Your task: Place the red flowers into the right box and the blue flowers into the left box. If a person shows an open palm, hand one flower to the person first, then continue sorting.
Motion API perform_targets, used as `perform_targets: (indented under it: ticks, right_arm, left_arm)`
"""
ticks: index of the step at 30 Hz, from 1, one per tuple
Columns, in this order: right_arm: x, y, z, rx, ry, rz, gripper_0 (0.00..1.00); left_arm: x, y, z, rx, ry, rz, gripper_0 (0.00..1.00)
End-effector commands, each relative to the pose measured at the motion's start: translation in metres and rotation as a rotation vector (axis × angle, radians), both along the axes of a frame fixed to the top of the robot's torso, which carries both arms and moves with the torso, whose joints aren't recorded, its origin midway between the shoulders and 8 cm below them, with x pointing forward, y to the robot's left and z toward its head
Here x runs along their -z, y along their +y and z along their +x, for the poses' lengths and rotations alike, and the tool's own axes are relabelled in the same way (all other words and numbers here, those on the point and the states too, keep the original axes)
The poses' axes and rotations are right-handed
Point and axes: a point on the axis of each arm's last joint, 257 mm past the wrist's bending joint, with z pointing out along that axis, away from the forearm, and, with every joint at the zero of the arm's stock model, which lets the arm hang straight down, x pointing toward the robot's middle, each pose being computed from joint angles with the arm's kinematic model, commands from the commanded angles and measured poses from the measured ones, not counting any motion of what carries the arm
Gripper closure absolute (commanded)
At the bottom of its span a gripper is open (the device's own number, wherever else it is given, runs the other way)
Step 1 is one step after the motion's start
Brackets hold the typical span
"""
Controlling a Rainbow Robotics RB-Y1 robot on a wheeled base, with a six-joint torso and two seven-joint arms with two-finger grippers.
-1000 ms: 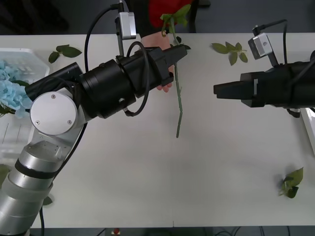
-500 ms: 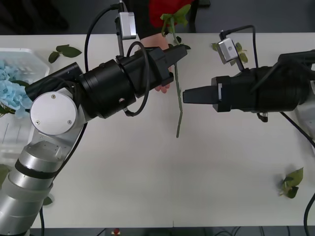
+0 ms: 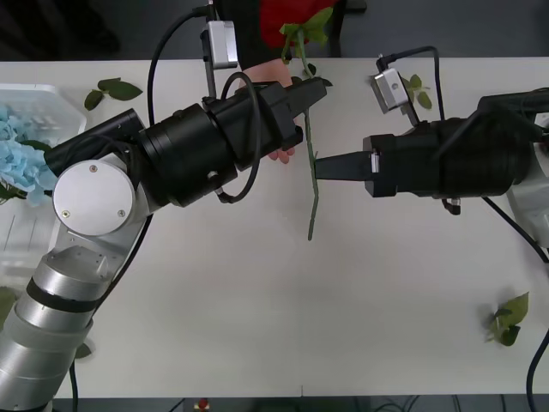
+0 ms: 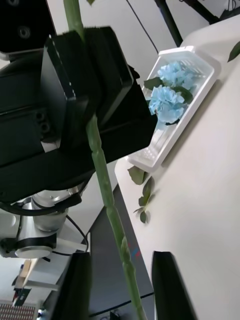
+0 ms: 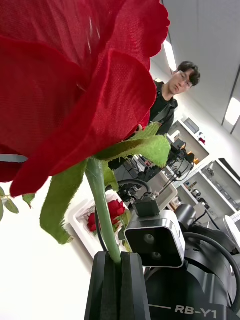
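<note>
A red flower (image 3: 290, 15) is held up over the table's far edge, its bloom (image 5: 65, 75) looming large in the left wrist view. My left gripper (image 3: 310, 86) is shut on the upper stem (image 5: 102, 210). The stem (image 3: 312, 184) hangs down, and my right gripper (image 3: 319, 166) has come in from the right, open. Its black fingers (image 4: 80, 287) stand on either side of the stem (image 4: 106, 192). A person's hand (image 3: 287, 153) lies palm up under the left gripper. Blue flowers (image 3: 19, 159) lie in the left box (image 3: 39, 93). The right box (image 5: 81, 227) holds a red flower (image 5: 112, 209).
Loose green leaf sprigs lie at the far left (image 3: 116, 87), at the far right (image 3: 418, 84) and near the front right (image 3: 510, 319). The near half of the white table (image 3: 283, 318) is bare. My left arm's bulky forearm (image 3: 180, 154) crosses the left half.
My right gripper has travelled left across the table and now straddles the hanging stem. The left arm, the red flower and the hand have stayed put.
</note>
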Motion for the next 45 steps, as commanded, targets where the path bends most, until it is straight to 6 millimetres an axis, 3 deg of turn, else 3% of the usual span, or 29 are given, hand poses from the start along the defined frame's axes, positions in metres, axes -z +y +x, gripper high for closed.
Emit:
perform_targets:
  ticks: [1, 10, 13, 14, 21, 24, 32, 39, 45]
  right_arm:
    - [-0.016, 0.021, -0.008, -0.024, -0.019, 0.037, 0.98]
    - [-0.017, 0.024, -0.008, -0.023, -0.016, 0.046, 1.00]
    - [-0.016, 0.024, -0.008, -0.021, -0.016, 0.048, 1.00]
    - [-0.016, 0.023, -0.008, -0.020, -0.020, 0.047, 1.00]
    - [-0.017, 0.020, -0.006, -0.014, -0.021, 0.054, 1.00]
    - [-0.017, 0.018, -0.005, -0.008, -0.023, 0.055, 1.00]
    - [-0.020, -0.015, 0.010, 0.081, -0.115, -0.001, 1.00]
    - [-0.041, -0.059, 0.047, 0.227, -0.497, -0.111, 1.00]
    - [-0.064, -0.075, 0.080, 0.334, -0.819, -0.165, 1.00]
  left_arm:
    - [-0.024, -0.012, -0.009, 0.021, -0.063, -0.025, 1.00]
    - [-0.025, -0.011, -0.009, 0.019, -0.062, -0.028, 1.00]
    - [-0.025, -0.010, -0.008, 0.017, -0.059, -0.028, 0.19]
    - [-0.025, -0.010, -0.008, 0.017, -0.060, -0.031, 0.14]
    - [-0.021, -0.005, -0.006, 0.015, -0.059, -0.011, 0.11]
    - [-0.008, 0.007, -0.005, 0.024, -0.048, 0.046, 0.08]
    - [0.028, 0.075, -0.012, 0.057, -0.007, 0.246, 0.04]
    - [0.044, 0.139, -0.021, 0.068, 0.008, 0.416, 0.04]
    - [0.039, 0.180, -0.025, 0.055, -0.053, 0.549, 0.04]
